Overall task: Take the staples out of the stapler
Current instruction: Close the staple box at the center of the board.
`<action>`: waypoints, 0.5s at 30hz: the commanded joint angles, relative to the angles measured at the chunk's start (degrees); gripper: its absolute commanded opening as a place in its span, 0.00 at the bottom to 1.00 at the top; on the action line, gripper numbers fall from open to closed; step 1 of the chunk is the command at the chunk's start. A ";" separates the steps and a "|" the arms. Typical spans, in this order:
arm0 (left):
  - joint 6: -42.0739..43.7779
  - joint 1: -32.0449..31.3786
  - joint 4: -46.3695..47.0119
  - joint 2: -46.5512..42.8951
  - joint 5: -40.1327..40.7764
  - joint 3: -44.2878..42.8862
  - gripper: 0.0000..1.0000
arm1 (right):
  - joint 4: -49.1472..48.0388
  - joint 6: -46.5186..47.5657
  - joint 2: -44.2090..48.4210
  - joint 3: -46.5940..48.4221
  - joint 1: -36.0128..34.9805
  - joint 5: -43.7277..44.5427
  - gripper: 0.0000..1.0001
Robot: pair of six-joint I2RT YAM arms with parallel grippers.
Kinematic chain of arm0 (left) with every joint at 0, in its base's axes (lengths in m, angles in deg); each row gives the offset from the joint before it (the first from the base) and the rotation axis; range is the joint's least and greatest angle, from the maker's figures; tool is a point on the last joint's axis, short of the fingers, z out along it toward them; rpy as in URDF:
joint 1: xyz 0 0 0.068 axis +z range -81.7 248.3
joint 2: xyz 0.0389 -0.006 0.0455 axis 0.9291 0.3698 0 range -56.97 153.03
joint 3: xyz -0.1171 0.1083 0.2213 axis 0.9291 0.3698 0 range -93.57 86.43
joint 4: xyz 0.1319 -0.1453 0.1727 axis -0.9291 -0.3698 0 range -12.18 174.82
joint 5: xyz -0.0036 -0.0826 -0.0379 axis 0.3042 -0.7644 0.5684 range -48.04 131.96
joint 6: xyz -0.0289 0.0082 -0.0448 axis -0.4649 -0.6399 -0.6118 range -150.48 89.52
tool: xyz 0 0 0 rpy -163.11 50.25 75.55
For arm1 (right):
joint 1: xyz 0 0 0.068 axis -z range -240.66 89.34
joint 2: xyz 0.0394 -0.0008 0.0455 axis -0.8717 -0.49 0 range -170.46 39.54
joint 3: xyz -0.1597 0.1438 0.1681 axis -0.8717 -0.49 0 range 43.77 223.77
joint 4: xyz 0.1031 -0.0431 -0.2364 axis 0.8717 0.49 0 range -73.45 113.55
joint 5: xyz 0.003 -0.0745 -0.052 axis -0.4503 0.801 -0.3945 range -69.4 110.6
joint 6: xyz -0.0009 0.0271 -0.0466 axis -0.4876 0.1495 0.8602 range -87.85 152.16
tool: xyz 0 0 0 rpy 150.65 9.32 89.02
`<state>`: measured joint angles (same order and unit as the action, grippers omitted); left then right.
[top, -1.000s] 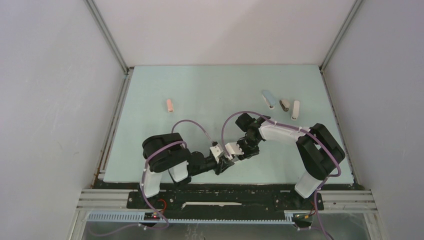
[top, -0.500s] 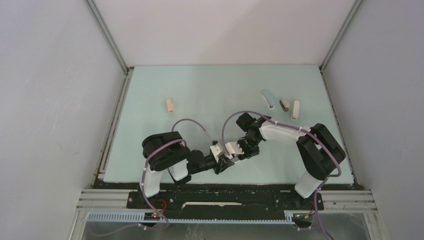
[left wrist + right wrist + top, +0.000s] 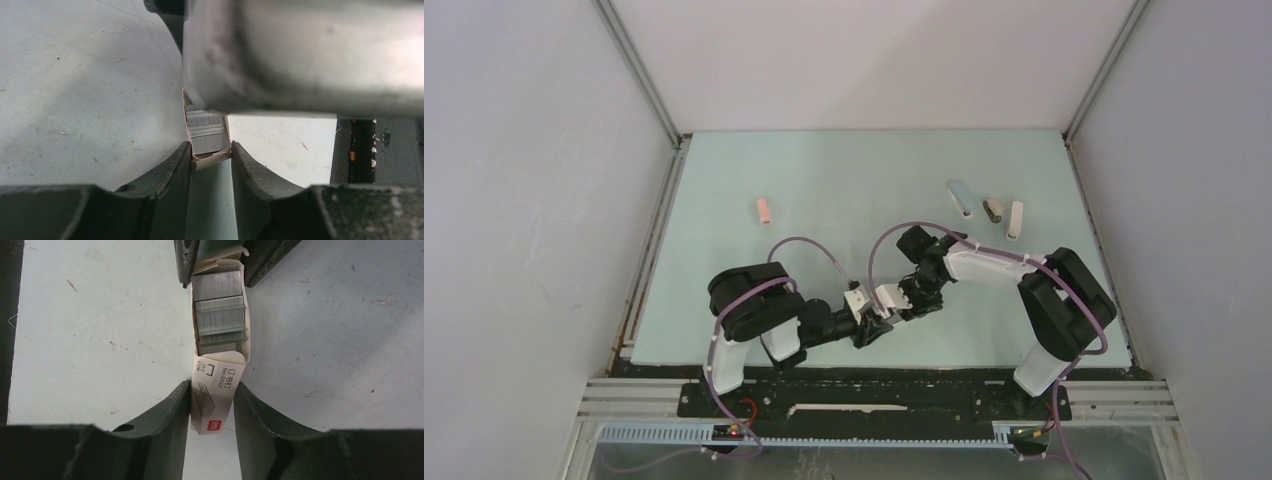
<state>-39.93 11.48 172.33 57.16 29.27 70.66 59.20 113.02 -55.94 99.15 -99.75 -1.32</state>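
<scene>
While left tool clamps the cardboard tray and right tool clamps its sleeve, over the near edge of the tabletop, the staples inside are likely light, brittle strips: pinch their long sides.

Both arms fold low and meet at the near middle. The left arm has its elbow raised at near left and its forearm reaches right. The right arm bends at near right, its forearm runs left and its wrist turns back toward the near side. The left gripper and right gripper face tip to tip, each pinching an opposite end of one box, jaws narrowly apart
</scene>
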 commanded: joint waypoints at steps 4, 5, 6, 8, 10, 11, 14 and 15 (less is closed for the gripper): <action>-0.12 0.01 -1.46 1.50 -0.74 -0.87 0.43 | -3.46 2.54 0.31 -0.93 -1.39 -5.50 0.44; -0.13 0.04 -1.46 1.42 -0.73 -0.89 0.43 | -3.46 2.55 0.28 -0.96 -1.54 -5.59 0.44; -0.17 0.04 -1.42 1.41 -0.70 -0.99 0.43 | -3.47 2.56 0.17 -0.97 -1.68 -5.55 0.44; -0.21 0.03 -1.44 1.37 -0.74 -0.94 0.43 | -3.42 2.63 0.08 -0.98 -1.82 -5.75 0.44; -0.21 -0.02 -1.45 1.53 -0.81 -1.02 0.41 | -3.50 2.64 -0.01 -0.99 -1.95 -5.60 0.43; -0.21 0.03 -1.45 1.56 -0.77 -1.16 0.41 | -3.59 2.49 -0.09 -0.97 -1.88 -5.59 0.44; -0.06 0.04 -1.42 1.91 -0.51 -1.14 0.41 | -3.60 2.08 -0.11 -0.99 -1.51 -6.08 0.46; 0.02 0.03 -1.45 2.00 -0.35 -1.18 0.42 | -3.57 2.04 0.00 -0.98 -1.32 -6.42 0.48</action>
<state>-40.09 11.48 172.15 57.29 29.18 70.22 58.59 114.26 -55.92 99.02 -100.32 -2.71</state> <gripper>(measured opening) 0.411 0.457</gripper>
